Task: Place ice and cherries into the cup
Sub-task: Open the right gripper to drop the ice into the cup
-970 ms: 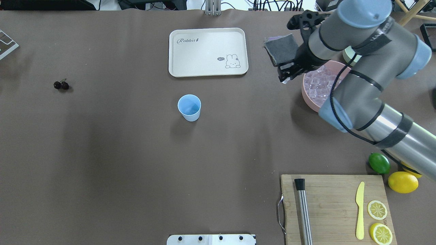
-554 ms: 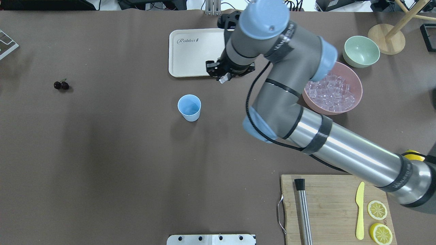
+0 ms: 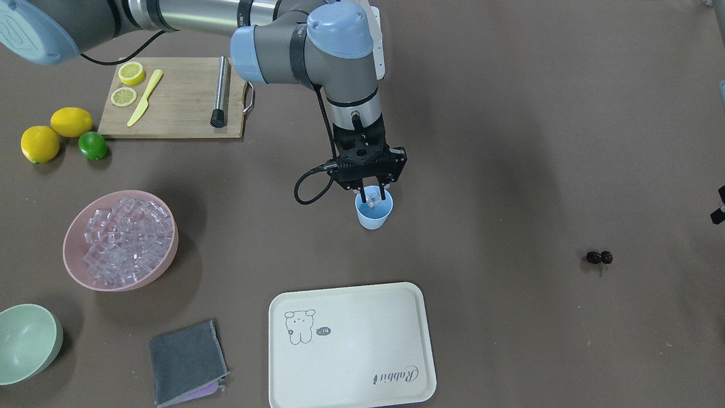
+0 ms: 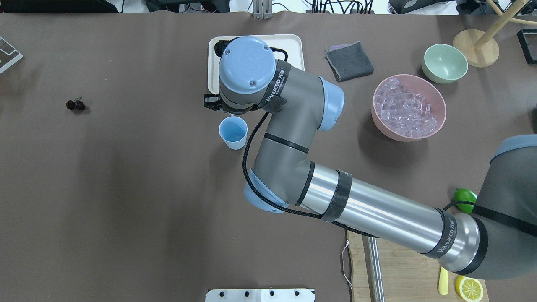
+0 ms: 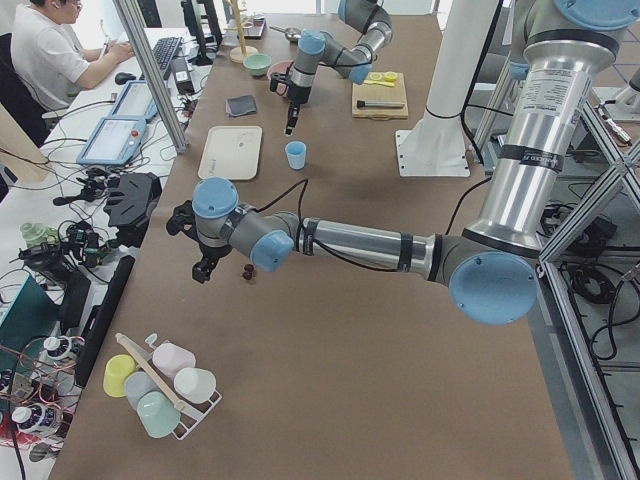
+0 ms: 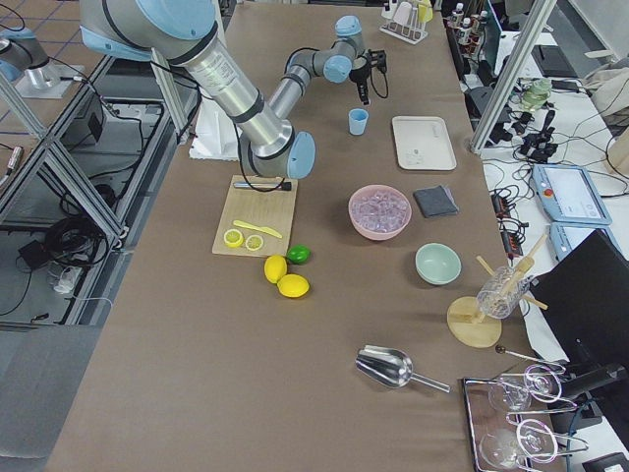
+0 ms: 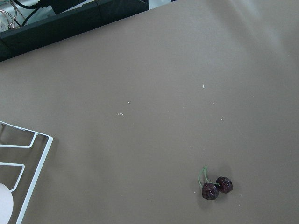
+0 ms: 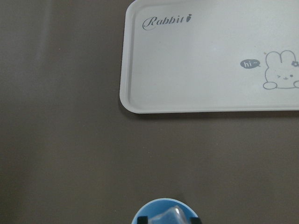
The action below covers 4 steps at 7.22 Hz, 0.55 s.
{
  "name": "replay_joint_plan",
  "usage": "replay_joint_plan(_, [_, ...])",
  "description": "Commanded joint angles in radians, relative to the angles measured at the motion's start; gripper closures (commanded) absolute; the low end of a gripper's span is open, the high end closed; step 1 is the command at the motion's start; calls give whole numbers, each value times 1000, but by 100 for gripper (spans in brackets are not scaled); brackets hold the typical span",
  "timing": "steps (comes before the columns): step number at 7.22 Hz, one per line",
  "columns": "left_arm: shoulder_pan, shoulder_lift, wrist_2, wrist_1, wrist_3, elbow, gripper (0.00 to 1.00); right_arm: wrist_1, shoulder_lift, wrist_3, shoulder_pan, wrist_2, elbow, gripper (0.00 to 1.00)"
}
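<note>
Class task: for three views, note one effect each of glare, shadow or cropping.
Overhead exterior: glare streaks the right arm. Exterior front-facing: soft shadow beside the pink bowl. Right wrist-mounted: the bottom edge crops the cup.

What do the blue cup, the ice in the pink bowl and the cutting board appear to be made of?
The cup looks like matte plastic: even light-blue colour, smooth moulded rim. The ice looks like clear glossy plastic: uniform cubes, bright glints, no visible meltwater, though real ice cannot be excluded. The cutting board looks like bamboo or wood: pale tan with lengthwise grain.
</note>
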<state>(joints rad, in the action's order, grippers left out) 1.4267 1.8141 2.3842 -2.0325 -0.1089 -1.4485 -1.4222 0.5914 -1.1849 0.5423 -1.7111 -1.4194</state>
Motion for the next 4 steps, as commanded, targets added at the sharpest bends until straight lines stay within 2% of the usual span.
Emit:
replay_joint_plan(1, [-2, 4, 0, 0, 0, 2, 3, 23, -1, -1, -33, 48, 36, 100])
replay_joint_plan(4, [-2, 5, 0, 0, 2, 2, 3, 29, 8, -2, -57, 56, 36, 100])
